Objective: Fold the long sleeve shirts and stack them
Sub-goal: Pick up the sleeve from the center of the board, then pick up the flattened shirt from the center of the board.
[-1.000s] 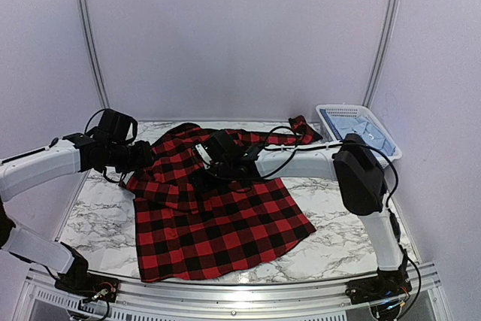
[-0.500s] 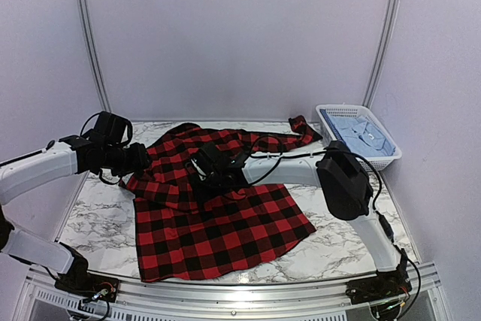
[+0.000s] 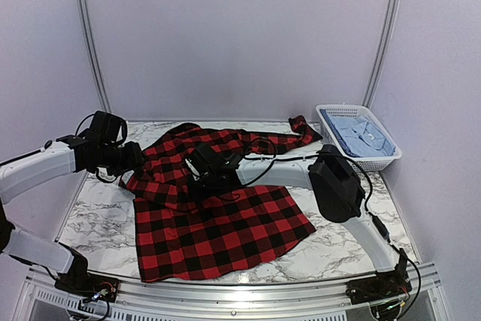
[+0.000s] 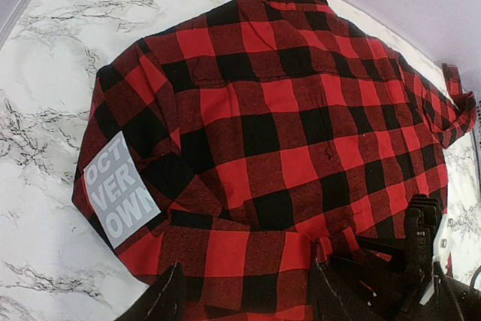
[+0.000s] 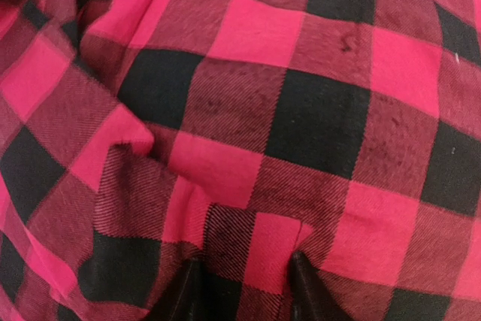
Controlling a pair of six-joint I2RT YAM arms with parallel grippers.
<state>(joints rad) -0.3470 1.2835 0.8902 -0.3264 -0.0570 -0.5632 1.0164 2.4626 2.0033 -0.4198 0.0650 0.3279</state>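
The right fingers (image 5: 189,295) were closing on a small tuck of the red-and-black shirt (image 3: 218,223), with creases running into the pinch near the garment's middle. The left fingers (image 4: 169,302) stood apart at the shirt's left edge well above the cloth, with the gap empty. The shirt lay spread on the desk (image 3: 90,223), hem toward the arms, one sleeve (image 3: 293,131) trailing toward the basket (image 3: 394,157) that held the pale blue shirt (image 3: 361,133). The step in hand looked like carrying the left side over the body. To do it well, both holds should rise together just enough to clear the cloth beneath, then travel level so the fold line runs straight from collar to hem. They should lay the cloth down before letting go, lest the check bunch. The other sleeve lay folded across the body. The grey label (image 4: 119,189) showed only cut-off letters. The right wrist view held nothing but check, so how many layers were being pinched was unclear.
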